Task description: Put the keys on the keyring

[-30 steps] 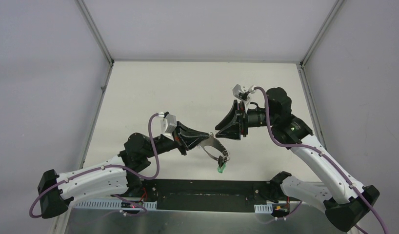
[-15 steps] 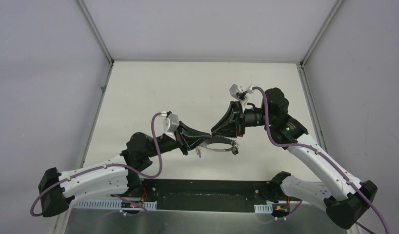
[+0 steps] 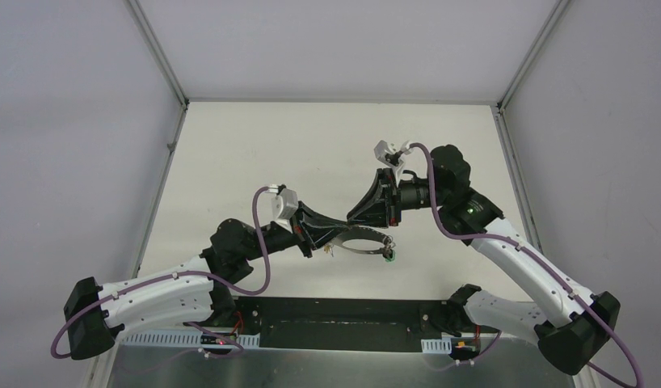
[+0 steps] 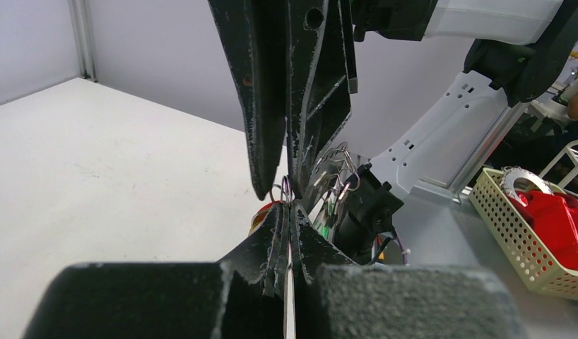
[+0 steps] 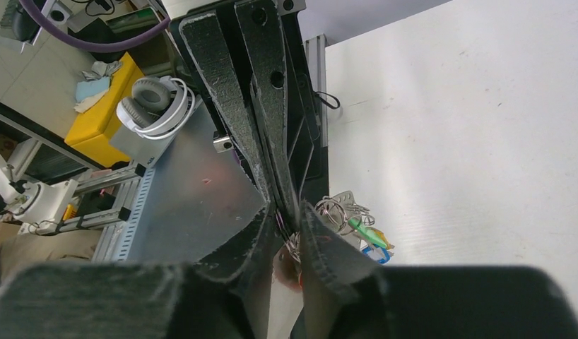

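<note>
My left gripper (image 3: 341,229) is shut on the keyring (image 3: 364,249), a thin grey hoop held about level above the table. Several keys (image 3: 388,255), one with a green tag, hang on the hoop's right side. My right gripper (image 3: 350,220) meets the left one tip to tip and is closing on a red-headed key (image 5: 291,272) by its small ring. In the left wrist view my left gripper (image 4: 290,209) pinches the hoop's band edge-on, with the red key (image 4: 261,216) just beyond. In the right wrist view my right gripper (image 5: 290,233) shows, with green and blue tagged keys (image 5: 365,233) behind.
A black base strip (image 3: 335,315) runs along the table's near edge between the arm bases. Grey enclosure walls stand left, right and behind. Off the table are a cream basket (image 4: 516,233) and white headphones (image 5: 159,106).
The hoop has swung from hanging down to about level, and the bunch of keys moved right. My right gripper moved left and closer to the left gripper's tip.
</note>
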